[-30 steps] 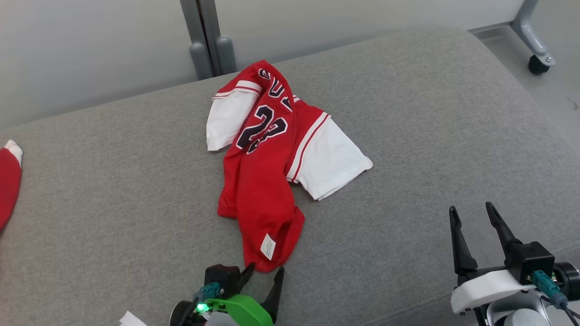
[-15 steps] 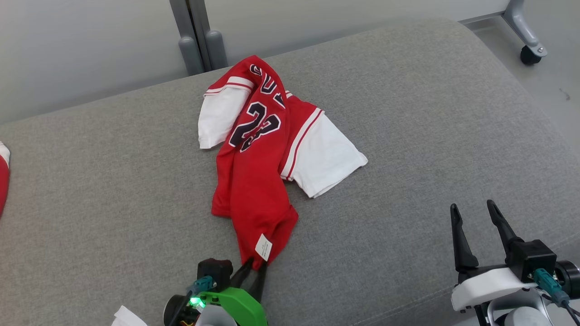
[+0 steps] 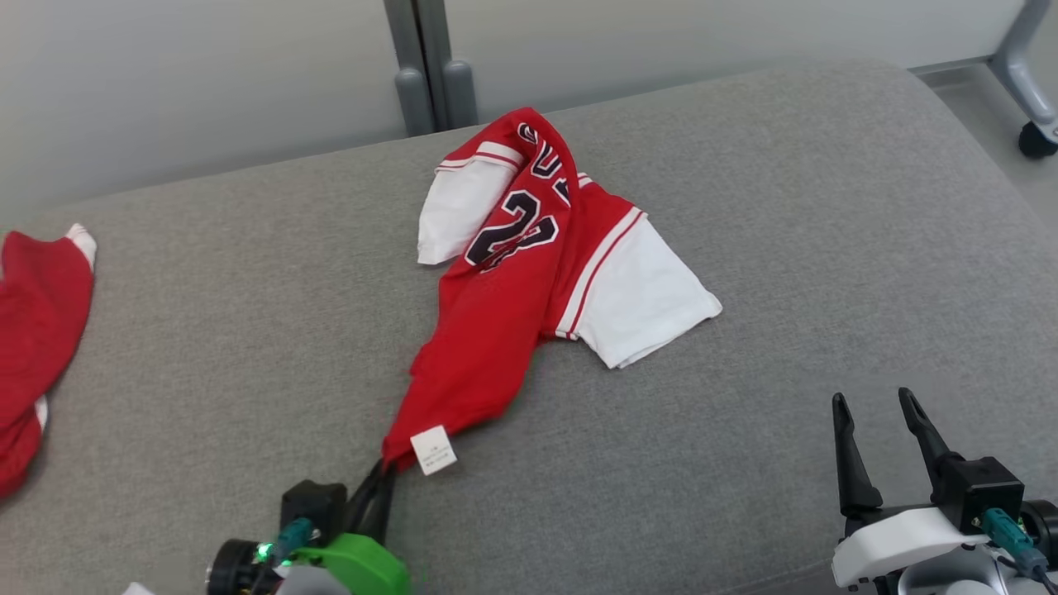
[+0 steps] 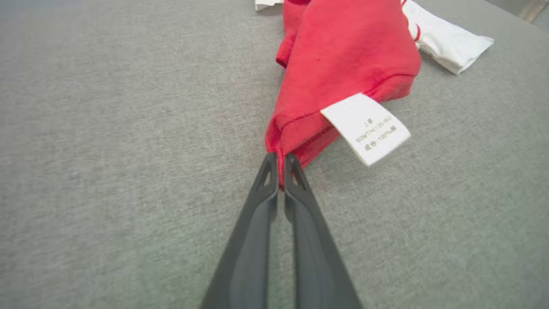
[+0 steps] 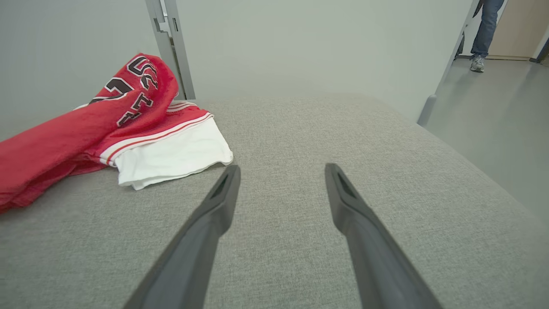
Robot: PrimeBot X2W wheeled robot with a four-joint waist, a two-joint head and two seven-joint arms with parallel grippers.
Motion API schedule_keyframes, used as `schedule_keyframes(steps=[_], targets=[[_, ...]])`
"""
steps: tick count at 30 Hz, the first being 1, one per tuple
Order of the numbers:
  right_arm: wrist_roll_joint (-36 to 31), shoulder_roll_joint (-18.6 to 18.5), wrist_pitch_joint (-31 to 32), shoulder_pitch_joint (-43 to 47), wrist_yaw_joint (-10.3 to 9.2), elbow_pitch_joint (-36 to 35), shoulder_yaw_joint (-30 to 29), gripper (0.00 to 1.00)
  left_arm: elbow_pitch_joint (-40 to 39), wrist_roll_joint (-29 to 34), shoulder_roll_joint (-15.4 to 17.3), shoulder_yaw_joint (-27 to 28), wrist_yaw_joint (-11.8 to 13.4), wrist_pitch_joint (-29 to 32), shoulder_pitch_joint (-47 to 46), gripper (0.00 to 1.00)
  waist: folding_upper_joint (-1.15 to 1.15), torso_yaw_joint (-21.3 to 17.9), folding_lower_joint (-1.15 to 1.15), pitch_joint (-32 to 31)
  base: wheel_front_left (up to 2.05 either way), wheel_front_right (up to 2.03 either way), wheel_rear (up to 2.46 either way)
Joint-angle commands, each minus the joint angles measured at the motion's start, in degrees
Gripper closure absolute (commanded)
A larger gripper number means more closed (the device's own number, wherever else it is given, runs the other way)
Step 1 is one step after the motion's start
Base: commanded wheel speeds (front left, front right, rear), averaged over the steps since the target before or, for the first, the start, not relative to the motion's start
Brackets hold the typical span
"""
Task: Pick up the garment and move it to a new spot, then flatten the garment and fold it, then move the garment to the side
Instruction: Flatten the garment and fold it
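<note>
Left arm: I have it low at 7 o'clock in the head view, green wrist cover up, its dark fingers slanting toward 1 o'clock.
Left claw (image 3: 386, 469): clenched on the jersey (image 3: 512, 289). In the wrist view the claw (image 4: 279, 162) has its two tips pressed together on a red hem corner.
Right arm: parked at 5 o'clock in the head view, white wrist shell, fingers pointing to 12.
Right claw (image 3: 874, 399): released, fingers spread with nothing between them. Its own view shows the claw (image 5: 283, 168) over bare grey fabric.
Jersey position: it lies mid-worktop and stretches from the left claw toward 1 o'clock. The red body is drawn into a narrow band at the gripped end. I cannot tell whether that corner is off the surface.
Jersey from the right wrist: the jersey (image 5: 64, 137) sits at 10 o'clock, well apart from that claw.
Tag (image 3: 433, 450): white, hanging off the hem just beside the left fingertips. It sits at 2 o'clock from them in the wrist view (image 4: 366, 128).
Worktop (image 3: 785, 248): grey, fabric-covered, with rounded edges.
Count, claws: two.
Count, sleeves: two white ones, the near sleeve (image 3: 649, 302) spread flat and the far sleeve (image 3: 459, 211) folded under the lettering.
Count, garments: the jersey, plus one red cloth (image 3: 37, 330) at 9 o'clock on the worktop edge.
Count, tags: one.
Background: one person (image 5: 482, 34), legs only, at 1 o'clock in the right wrist view.
</note>
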Motion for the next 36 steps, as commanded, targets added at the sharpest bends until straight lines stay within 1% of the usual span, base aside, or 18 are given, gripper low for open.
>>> schedule_keyframes(steps=[1, 5, 6, 7, 10, 11, 12, 14, 15, 16, 17, 18, 20, 21, 23, 26, 27, 36], targets=[[0.3, 0.0, -0.2, 0.8, -0.07, 0.1, 0.1, 0.00, -1.9, 0.7, 2.2, 0.9, 1.0, -0.3, 1.5, 1.00, 0.00, 2.5, 0.00, -1.3, 0.00, 0.00, 0.00], [0.2, 0.0, -0.2, 0.9, -0.07, 0.1, 0.5, 0.00, -9.1, 2.0, 7.9, 2.8, 3.9, -0.5, 4.9, 1.00, 0.00, 4.9, 0.00, -2.0, 0.00, 0.00, 0.00], [0.2, 0.0, -0.2, 0.8, -0.08, 0.1, 0.6, 0.00, -10.7, 3.1, 9.4, 3.0, 4.8, -0.6, 5.6, 1.00, 0.00, 5.5, 0.00, -2.0, 0.00, 0.00, 0.00], [0.1, 0.0, -0.2, 0.7, -0.07, 0.1, 0.7, 0.00, -11.8, 3.8, 10.3, 3.1, 5.4, -0.6, 6.1, 1.00, 0.00, 5.9, 0.00, -2.1, 0.00, 0.00, 0.00], [-0.1, 0.0, -0.2, 0.6, -0.07, 0.3, 0.9, 0.00, -15.0, 5.0, 11.1, 3.9, 7.3, -1.0, 8.6, 1.00, 0.00, 7.1, 0.00, -2.4, 0.00, 0.00, 0.00], [-0.2, 0.0, -0.2, 0.6, -0.07, 0.4, 0.9, 0.00, -15.4, 4.8, 10.9, 4.2, 7.5, -1.1, 9.3, 0.95, 0.00, 7.3, 0.00, -2.5, 0.00, 0.00, 0.00], [-0.2, 0.0, -0.2, 0.7, -0.08, 0.4, 0.8, 0.00, -15.6, 5.0, 10.6, 4.4, 7.6, -1.1, 10.2, 0.95, 0.00, 7.7, 0.00, -2.5, 0.00, 0.00, 0.00], [-0.3, 0.0, -0.2, 0.8, -0.07, 0.5, 0.9, 0.00, -16.9, 6.1, 9.6, 5.0, 7.8, -1.1, 11.1, 0.65, 0.00, 8.0, 0.00, -2.7, 0.00, 0.00, 0.00], [-0.4, 0.0, -0.2, 0.9, -0.08, 0.5, 0.9, 0.00, -17.0, 6.4, 9.1, 5.3, 7.8, -1.1, 12.0, 0.57, 0.00, 8.2, 0.00, -2.7, 0.00, 0.00, 0.00], [-0.4, -0.1, -0.2, 0.9, -0.08, 0.6, 0.9, 0.00, -17.1, 7.0, 8.7, 5.7, 7.4, -1.1, 13.0, 0.51, 0.00, 8.3, 0.00, -2.8, 0.00, 0.00, 0.00], [-0.4, 0.0, -0.2, 0.9, -0.07, 0.6, 1.0, 0.00, -17.4, 7.4, 8.2, 6.3, 7.3, -1.1, 13.5, 0.33, 0.00, 8.3, 0.00, -2.9, 0.00, 0.00, 0.00], [-0.5, 0.0, -0.2, 1.0, -0.07, 0.6, 1.1, 0.00, -17.6, 7.6, 7.5, 7.0, 7.0, -1.1, 14.2, 0.27, 0.00, 8.3, 0.00, -2.9, 0.00, 0.00, 0.00], [-0.6, 0.0, -0.2, 1.1, -0.08, 0.7, 1.2, 0.00, -17.7, 8.4, 6.3, 8.1, 6.5, -1.1, 15.8, 0.25, 0.00, 8.3, 0.00, -3.2, 0.00, 0.00, 0.00], [-0.6, -0.1, -0.2, 1.2, -0.08, 0.8, 1.2, 0.00, -17.7, 8.5, 5.7, 8.7, 6.2, -1.1, 16.5, 0.22, 0.00, 8.2, 0.00, -3.3, 0.00, 0.00, 0.00], [-0.7, -0.1, -0.2, 1.3, -0.08, 0.8, 1.3, 0.00, -17.5, 9.4, 4.8, 10.0, 5.7, -1.1, 18.0, 0.19, 0.00, 8.0, 0.00, -3.5, 0.00, 0.00, 0.00], [-0.8, 0.0, -0.2, 1.4, -0.07, 0.7, 1.1, 0.00, -17.6, 10.5, 3.3, 12.3, 5.2, -1.1, 19.9, 0.02, 0.00, 7.7, 0.00, -3.7, 0.00, 0.00, 0.00], [-0.9, -0.1, -0.2, 1.5, -0.08, 0.7, 1.0, 0.00, -17.7, 10.9, 2.8, 13.2, 4.9, -1.1, 20.6, 0.00, 0.00, 7.5, 0.00, -3.8, 0.00, 0.00, 0.00], [-1.1, 0.0, -0.2, 1.7, -0.08, 0.7, 0.6, 0.00, -18.2, 12.6, -0.7, 20.2, 2.8, -1.0, 24.9, 0.00, 0.00, 5.9, 0.00, -4.6, 0.00, 0.00, 0.00]])
